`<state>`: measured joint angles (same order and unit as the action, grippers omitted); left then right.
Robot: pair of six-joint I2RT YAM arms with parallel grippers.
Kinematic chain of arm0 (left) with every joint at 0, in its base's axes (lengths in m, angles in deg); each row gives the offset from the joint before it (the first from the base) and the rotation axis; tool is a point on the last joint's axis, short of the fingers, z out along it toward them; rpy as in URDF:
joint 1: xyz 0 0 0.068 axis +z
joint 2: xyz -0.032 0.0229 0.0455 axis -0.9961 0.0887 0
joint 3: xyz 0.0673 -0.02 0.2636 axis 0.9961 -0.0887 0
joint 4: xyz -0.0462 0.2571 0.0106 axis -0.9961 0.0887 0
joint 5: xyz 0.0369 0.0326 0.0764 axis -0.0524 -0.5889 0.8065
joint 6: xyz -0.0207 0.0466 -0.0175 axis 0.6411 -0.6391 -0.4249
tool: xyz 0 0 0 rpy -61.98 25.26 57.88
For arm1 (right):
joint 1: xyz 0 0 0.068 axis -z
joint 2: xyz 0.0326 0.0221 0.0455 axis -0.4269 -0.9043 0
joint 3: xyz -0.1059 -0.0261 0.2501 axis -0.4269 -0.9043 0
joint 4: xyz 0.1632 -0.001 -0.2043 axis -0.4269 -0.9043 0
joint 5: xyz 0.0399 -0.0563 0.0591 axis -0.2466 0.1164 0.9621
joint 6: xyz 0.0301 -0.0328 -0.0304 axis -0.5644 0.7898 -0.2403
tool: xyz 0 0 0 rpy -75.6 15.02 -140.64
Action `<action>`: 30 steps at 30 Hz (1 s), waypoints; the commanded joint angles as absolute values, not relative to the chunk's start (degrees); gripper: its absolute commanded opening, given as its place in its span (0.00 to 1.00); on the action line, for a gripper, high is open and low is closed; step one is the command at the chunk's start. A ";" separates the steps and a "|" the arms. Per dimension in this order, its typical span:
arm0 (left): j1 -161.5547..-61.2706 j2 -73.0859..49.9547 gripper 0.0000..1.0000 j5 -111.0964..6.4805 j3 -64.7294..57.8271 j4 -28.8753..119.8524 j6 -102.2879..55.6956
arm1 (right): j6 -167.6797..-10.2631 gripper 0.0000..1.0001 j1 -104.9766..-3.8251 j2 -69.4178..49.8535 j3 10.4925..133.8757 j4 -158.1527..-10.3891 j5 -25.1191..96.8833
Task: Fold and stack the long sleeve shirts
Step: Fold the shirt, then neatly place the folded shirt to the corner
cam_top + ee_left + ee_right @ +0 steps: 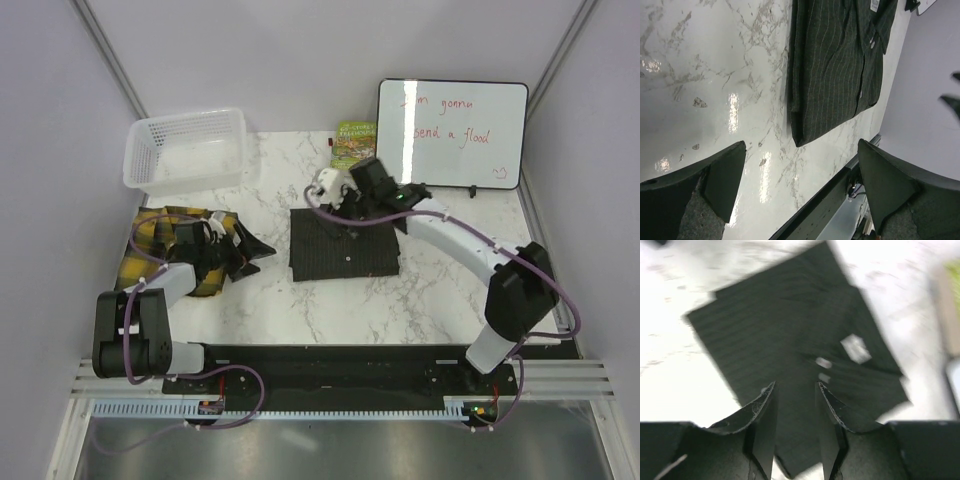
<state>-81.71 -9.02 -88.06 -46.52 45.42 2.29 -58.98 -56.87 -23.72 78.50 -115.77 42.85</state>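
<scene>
The dark pinstriped long sleeve shirt [343,243] lies folded in a neat rectangle at the table's middle, collar and buttons up. It also shows in the left wrist view [835,65] and, blurred, in the right wrist view [790,330]. The yellow-and-black plaid shirt [150,245] lies bunched at the left, partly under the left arm. My left gripper [243,255] [802,170] hangs wide open above bare marble, pointing toward the dark shirt, with nothing in it. My right gripper [345,207] [796,387] hovers over the dark shirt's far edge, jaws apart, with no cloth between them.
A white mesh basket [187,150] stands at the back left. A whiteboard [452,132] with red writing and a green booklet [355,143] lean at the back. The black front rail [825,200] runs just beyond the left fingers.
</scene>
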 commanded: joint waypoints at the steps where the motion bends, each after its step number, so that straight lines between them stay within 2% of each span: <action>1: -80.96 -9.89 0.99 -85.44 -43.02 45.92 4.76 | -56.67 0.42 -69.02 -27.13 72.85 -110.85 38.71; 2: -80.96 -9.98 0.99 -85.36 -43.10 45.75 5.20 | -56.49 0.42 -73.48 -27.66 72.75 -109.01 35.65; 8: -80.78 -8.66 0.99 -83.08 -41.79 47.24 6.70 | -57.99 0.41 -83.97 -34.95 74.51 -103.63 28.61; 18: -80.52 -7.96 0.99 -82.19 -40.90 48.91 7.66 | -57.11 0.44 -86.71 -42.08 74.16 -98.62 22.79; 21: -80.52 -7.34 0.99 -82.10 -41.43 48.91 8.19 | -56.06 0.38 -86.97 -43.48 73.98 -98.09 21.65; 23: -80.52 -6.30 0.99 -82.36 -40.91 49.35 7.93 | -55.53 0.28 -86.80 -44.10 73.89 -97.39 19.72; 24: -80.52 -5.85 0.99 -82.89 -40.73 49.44 7.75 | -55.53 0.19 -86.71 -44.01 73.72 -97.13 19.37; 27: -80.52 -4.62 0.99 -83.07 -40.29 49.61 7.93 | -55.96 0.00 -85.92 -42.79 73.45 -96.24 19.63; 30: -80.61 -3.48 0.99 -83.33 -40.03 49.53 7.84 | -56.66 0.00 -85.74 -40.24 73.45 -96.33 21.99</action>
<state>-80.86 -4.82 -83.12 -42.23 49.26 6.38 -56.18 -86.27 -43.72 73.78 -98.77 21.61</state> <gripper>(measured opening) 0.991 0.010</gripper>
